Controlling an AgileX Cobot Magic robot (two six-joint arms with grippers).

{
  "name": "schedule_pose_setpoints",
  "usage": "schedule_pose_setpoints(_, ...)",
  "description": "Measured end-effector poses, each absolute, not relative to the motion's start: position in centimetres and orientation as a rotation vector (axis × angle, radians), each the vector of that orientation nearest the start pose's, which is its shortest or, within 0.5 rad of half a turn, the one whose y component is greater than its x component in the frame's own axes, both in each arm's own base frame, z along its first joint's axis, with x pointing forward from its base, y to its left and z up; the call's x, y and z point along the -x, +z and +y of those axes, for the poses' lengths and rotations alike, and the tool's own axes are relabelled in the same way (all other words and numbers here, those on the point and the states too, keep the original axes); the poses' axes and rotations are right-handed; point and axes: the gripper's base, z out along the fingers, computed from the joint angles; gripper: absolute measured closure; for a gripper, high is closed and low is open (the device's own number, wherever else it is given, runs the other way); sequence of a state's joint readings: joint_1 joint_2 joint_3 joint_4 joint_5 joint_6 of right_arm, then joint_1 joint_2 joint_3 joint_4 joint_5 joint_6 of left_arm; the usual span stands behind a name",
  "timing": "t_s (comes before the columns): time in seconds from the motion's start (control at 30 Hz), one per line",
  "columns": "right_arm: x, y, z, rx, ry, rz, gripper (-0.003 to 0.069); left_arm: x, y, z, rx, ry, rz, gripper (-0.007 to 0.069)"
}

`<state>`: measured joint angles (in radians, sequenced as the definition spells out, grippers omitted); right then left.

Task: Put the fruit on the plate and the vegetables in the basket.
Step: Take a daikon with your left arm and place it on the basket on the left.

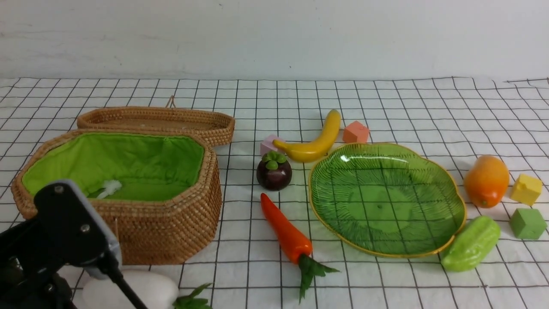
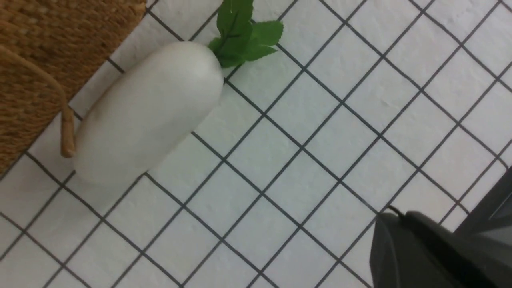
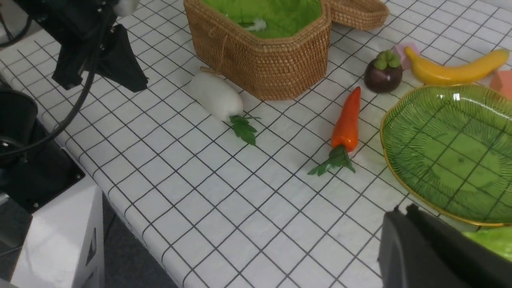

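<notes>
Radish (image 1: pixel 154 289) close beside basket (image 1: pixel 171 231) wall

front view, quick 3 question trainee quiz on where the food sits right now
1. True or false: the plate holds nothing.
2. Name the vegetable closest to the basket.
3. How many fruits lie off the plate?
Key: 1 true. 2 radish. 3 three: banana, mangosteen, mango.
</notes>
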<state>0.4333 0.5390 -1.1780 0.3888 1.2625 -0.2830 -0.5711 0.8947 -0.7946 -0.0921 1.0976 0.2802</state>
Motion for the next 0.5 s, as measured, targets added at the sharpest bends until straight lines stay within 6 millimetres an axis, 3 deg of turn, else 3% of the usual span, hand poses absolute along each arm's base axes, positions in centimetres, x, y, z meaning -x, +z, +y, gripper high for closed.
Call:
schedule_pose_setpoints(0.23,-1.0,44.2,3.8,0.817,0.515,1.930,0.0648,-12.9,30.6,-8.3,-1.056,-0.218,2.407,0.0638)
schedule_pose_setpoints(0.5,-2.6,43.4,2.7,0.636,0.370,2.055,0.0642,-14.8,29.8,-7.8,-1.102,-0.215,2.407,0.0638)
